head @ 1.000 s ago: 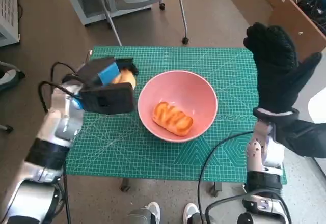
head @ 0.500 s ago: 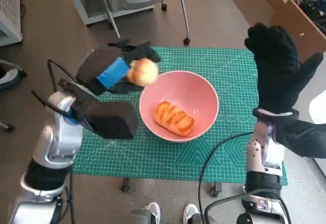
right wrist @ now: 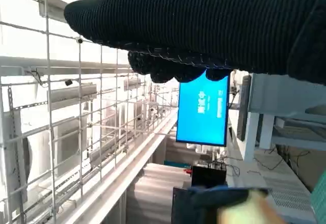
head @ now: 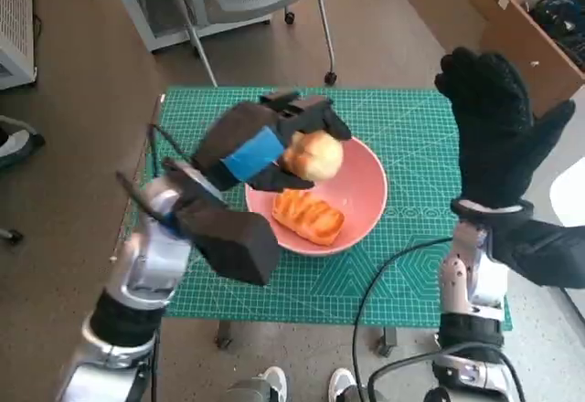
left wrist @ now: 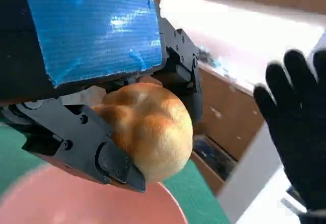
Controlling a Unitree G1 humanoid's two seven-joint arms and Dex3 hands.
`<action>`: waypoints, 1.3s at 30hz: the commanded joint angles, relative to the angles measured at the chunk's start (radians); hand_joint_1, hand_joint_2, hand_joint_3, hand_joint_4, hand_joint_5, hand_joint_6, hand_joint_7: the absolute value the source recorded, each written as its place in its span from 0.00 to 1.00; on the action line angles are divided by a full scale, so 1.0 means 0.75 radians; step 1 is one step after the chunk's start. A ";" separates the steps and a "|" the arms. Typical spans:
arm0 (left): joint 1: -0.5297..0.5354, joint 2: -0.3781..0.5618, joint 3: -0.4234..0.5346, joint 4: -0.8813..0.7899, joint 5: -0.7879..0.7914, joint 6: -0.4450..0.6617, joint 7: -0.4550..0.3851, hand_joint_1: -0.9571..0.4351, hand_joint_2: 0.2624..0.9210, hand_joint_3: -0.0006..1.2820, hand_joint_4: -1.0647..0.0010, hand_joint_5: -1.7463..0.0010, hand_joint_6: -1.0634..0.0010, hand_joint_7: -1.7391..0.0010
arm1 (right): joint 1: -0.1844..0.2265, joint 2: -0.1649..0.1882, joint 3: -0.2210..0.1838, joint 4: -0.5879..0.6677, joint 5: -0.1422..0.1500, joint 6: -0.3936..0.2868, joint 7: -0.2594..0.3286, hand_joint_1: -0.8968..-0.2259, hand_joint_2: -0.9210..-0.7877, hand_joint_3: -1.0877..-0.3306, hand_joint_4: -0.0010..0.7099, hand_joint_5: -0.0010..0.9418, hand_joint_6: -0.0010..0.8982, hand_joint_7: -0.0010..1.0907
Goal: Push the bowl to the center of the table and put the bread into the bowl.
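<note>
Round, golden-brown bread roll [head: 315, 156] held aloft just right of centre in the head view, over the upper-left rim of the wide pink bowl [head: 366, 196]. Gripped from both sides by the black left hand with blue tape over its back [head: 274, 142], fingers closed around the roll; same grip plain in the left wrist view, roll [left wrist: 147, 130] wedged between black fingers [left wrist: 81, 147] with the pink bowl's edge [left wrist: 76, 203] beneath. Already inside the bowl: one oblong glazed pastry [head: 307, 216], lying towards the lower left of the basin. Bowl resting near the middle of the green gridded cutting mat [head: 439, 274] covering the table.

Right hand in its black knitted glove [head: 494, 128] raised at the right edge of the head view, fingers spread and holding nothing, well apart from the bowl.

Likely risks: release too near the rim, sending the roll down the outside onto the mat; a drop from this height bouncing it off the pastry and out; a descending forearm nudging the bowl off centre.

Writing: white characters on a blue screen [right wrist: 202, 109] in the right wrist view, too small to read. No brand or label legible elsewhere.
</note>
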 commanded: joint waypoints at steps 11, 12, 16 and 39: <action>0.052 0.006 -0.047 0.091 0.029 0.016 -0.037 0.18 1.00 0.06 0.92 1.00 0.87 0.90 | 0.058 -0.001 -0.010 -0.042 0.008 0.026 -0.015 0.60 0.00 0.62 0.56 0.01 0.15 0.53; 0.056 0.006 -0.046 0.092 0.026 0.014 -0.036 0.18 1.00 0.06 0.93 1.00 0.87 0.90 | 0.058 0.000 -0.010 -0.042 0.007 0.025 -0.015 0.60 0.00 0.62 0.56 0.01 0.14 0.52; 0.066 0.005 -0.041 0.092 0.018 0.003 -0.028 0.18 1.00 0.07 0.97 1.00 0.90 0.92 | 0.059 0.001 -0.008 -0.045 0.000 0.024 -0.019 0.61 0.00 0.62 0.55 0.01 0.14 0.52; 0.106 -0.017 0.229 0.129 -0.387 -0.151 -0.064 0.15 1.00 0.13 1.00 1.00 0.93 0.93 | 0.045 -0.013 0.008 -0.072 -0.030 0.037 -0.044 0.61 0.00 0.61 0.55 0.00 0.14 0.53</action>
